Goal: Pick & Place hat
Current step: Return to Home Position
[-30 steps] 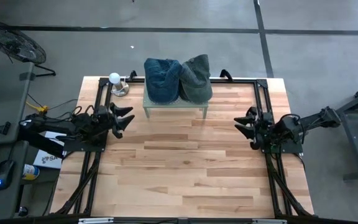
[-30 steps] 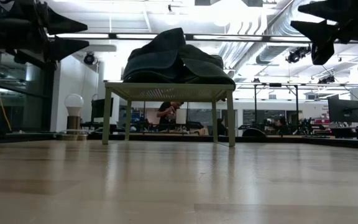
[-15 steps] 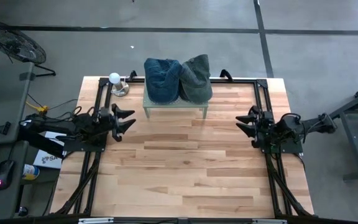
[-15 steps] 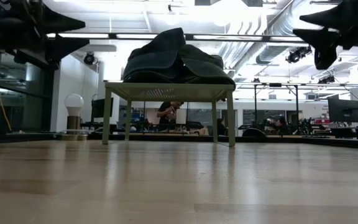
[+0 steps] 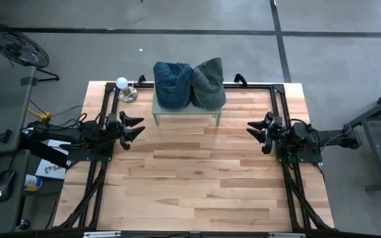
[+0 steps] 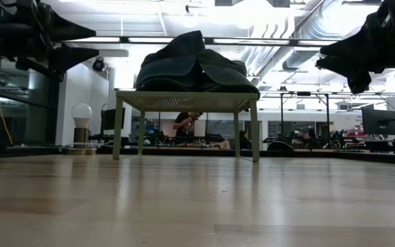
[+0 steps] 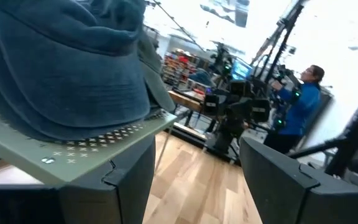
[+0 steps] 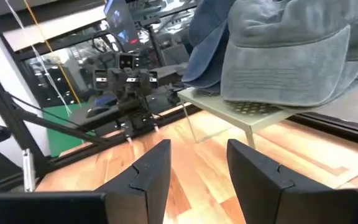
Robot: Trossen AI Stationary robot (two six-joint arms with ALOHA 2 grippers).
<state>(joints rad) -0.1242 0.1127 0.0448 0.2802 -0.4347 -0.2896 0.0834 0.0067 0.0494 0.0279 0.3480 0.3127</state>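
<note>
Two hats lie side by side on a small pale-green perforated stand [image 5: 186, 114] at the table's far middle: a blue denim hat [image 5: 172, 84] and a grey hat [image 5: 208, 82]. In the left wrist view the blue hat [image 7: 61, 56] sits on the stand's top [image 7: 73, 146]. The right wrist view has the grey hat [image 8: 291, 50] nearest. My left gripper [image 5: 134, 127] hovers open, left of the stand and a little nearer. My right gripper [image 5: 256, 132] hovers open to the stand's right. Both are above the table in the low view, the left gripper [image 6: 81, 41] and the right gripper [image 6: 334, 65].
A white globe lamp [image 5: 122, 84] stands on a round base near the table's far left corner, left of the stand. Black frame rails run along the table's left, right and far sides. Bare wood lies between the arms. A person in blue [image 7: 300, 99] stands beyond the table.
My right gripper has crept toward the table's left and tipped downward, its fingers lower in the low view, while its arm has folded back. My left gripper has turned slightly and barely shifted. The hats and the stand have stayed put.
</note>
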